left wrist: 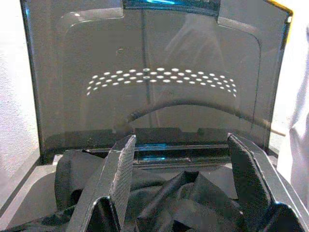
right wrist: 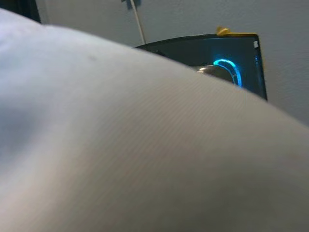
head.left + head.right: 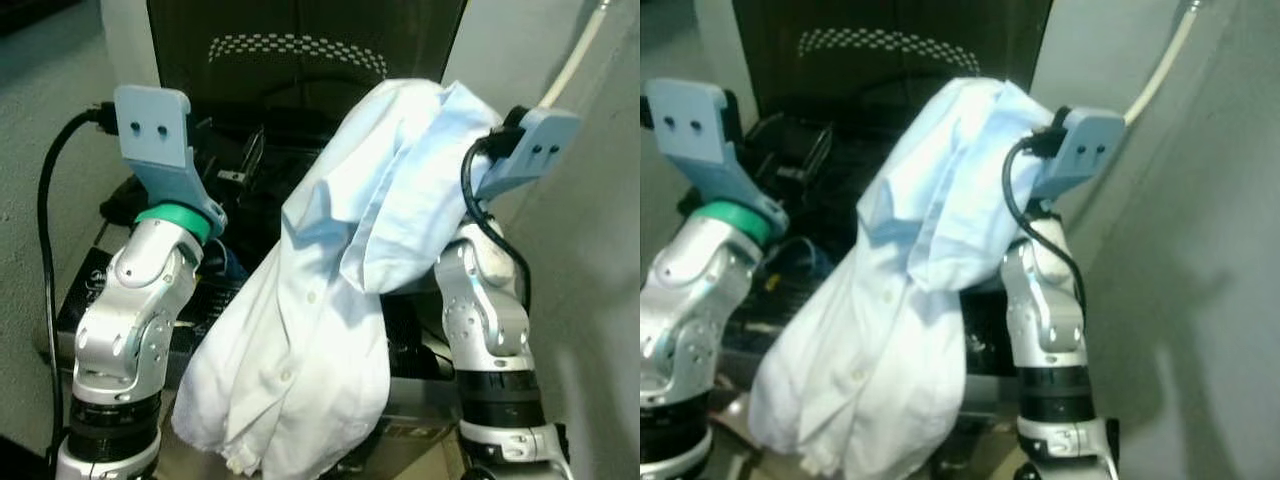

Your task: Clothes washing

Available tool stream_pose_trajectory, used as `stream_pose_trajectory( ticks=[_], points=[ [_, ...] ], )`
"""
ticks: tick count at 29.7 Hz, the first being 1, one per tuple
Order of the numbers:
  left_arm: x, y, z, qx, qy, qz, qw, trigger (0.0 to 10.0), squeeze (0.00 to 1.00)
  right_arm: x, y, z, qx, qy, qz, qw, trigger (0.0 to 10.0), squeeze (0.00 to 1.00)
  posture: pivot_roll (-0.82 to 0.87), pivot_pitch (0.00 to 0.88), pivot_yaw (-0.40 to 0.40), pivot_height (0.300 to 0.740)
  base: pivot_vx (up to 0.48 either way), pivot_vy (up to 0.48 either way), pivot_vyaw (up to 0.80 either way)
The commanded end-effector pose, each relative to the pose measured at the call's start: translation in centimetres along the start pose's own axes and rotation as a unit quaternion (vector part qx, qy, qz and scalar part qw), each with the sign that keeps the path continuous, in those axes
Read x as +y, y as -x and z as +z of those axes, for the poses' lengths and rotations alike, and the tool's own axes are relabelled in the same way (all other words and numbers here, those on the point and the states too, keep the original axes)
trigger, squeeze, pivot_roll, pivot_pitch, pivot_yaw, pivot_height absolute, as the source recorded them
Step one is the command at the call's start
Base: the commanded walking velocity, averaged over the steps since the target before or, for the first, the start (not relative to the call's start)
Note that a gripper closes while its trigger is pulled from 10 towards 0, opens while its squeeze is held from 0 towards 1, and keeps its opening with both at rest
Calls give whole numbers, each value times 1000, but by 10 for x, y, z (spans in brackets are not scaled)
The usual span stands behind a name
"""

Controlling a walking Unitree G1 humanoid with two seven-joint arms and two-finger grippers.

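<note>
Nearest the camera, a pale blue and white buttoned shirt hangs in a limp bundle between two raised silver arms. Its cotton looks thin and creased, with a placket of small buttons running down the lower folds. The upper part is draped over the right claw, which lifts it high, likely so the cloth clears the rim of the washer ahead. The claw itself is buried under fabric, and its wrist view is blanketed by smooth pale cloth, so whether it pinches the shirt or merely carries it cannot be told.

The left claw is held level beside the shirt, its two flat black fingers spread wide and holding nothing, seemingly ready to guide or push the cloth down.

Beyond it, the washer tub has a grey rim and already holds dark, crumpled clothes. Behind stands the raised lid, smoky translucent plastic with an arc of small pale dots. A white hose runs up the plain grey wall at the right.
</note>
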State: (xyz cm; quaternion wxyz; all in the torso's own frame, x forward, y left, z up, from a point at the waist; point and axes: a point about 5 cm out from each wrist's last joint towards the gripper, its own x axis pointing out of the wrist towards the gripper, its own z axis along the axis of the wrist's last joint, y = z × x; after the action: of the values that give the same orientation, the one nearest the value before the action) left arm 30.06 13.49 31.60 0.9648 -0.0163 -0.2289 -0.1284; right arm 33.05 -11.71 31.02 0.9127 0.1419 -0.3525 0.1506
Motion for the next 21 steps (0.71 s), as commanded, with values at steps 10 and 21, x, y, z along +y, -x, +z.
stream_pose_trajectory(
  ticks=[10, 21],
  points=[
    [2, 1, 0, 1, -9, 3, 1000, 10000, 0, 2, -1, 4, -15, -3, 3, 1000, 10000, 0, 102, 97, -9, 724, 0, 115, 0],
    [1, 0, 0, 2, -9, 1, 1000, 10000, 0, 2, 0, 4, -16, -1, 2, 1000, 10000, 0, 98, 97, -4, 724, 0, 0, 0]
  ],
)
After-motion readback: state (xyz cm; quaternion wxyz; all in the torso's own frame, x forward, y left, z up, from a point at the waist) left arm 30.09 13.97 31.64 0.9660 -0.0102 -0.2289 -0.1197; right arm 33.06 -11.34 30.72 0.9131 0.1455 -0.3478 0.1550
